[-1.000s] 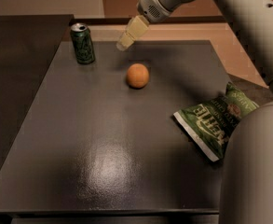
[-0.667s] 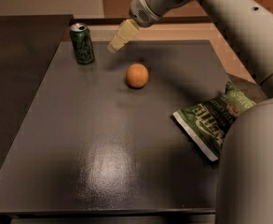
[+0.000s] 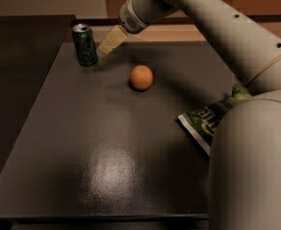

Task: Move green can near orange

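Presently, from where I stand, the lot reads as follows.

Item, pincer: pale cream, blunt and wedge-shaped, on a thick off-white arm. It hangs low over the far end of the table, angled down at the can. Whether it stands apart or together I cannot tell. It holds nothing that I can see.

Item, green can: a dark green cylinder with pale markings and a silver top, upright. It stands just beside the pincer's tip, on the side away from the arm. It looks thin-walled, smooth and light, and I judge a glancing touch would tip it.

Item, orange: round, plain and matte. It lies near the pincer on the side opposite the can, and closer to the table's front.

Item, chip bag: flat, crinkled and green, well apart from the pincer beyond the orange. The robot's body hides part of it.

Item, table: dark, flat, with a soft sheen.

Step in hand, by my judgement: the reach for the can, which is not yet grasped. Done well, the pincer would meet the can squarely about its middle, not at the rim. It would lift only a little and set the can down short of the orange, since a round fruit rolls when bumped.
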Controlling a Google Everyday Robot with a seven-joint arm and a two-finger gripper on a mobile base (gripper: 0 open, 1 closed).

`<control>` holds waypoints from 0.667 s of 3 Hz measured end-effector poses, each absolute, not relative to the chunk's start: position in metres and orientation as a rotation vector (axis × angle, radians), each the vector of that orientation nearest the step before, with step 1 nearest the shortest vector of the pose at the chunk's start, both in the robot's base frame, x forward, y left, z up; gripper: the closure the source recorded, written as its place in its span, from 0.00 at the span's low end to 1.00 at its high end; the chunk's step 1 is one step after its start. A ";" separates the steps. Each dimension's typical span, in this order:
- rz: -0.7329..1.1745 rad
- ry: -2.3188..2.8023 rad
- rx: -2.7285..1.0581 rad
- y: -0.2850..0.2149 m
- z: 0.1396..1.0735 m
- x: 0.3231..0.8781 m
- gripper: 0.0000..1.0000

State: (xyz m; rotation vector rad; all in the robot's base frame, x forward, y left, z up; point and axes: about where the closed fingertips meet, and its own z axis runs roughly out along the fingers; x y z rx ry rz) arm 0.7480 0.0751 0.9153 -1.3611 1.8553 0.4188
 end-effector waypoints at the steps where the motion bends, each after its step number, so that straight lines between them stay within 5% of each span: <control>1: 0.472 1.843 -1.366 0.096 0.906 0.756 0.00; 2: 0.502 1.828 -1.367 0.116 0.902 0.759 0.00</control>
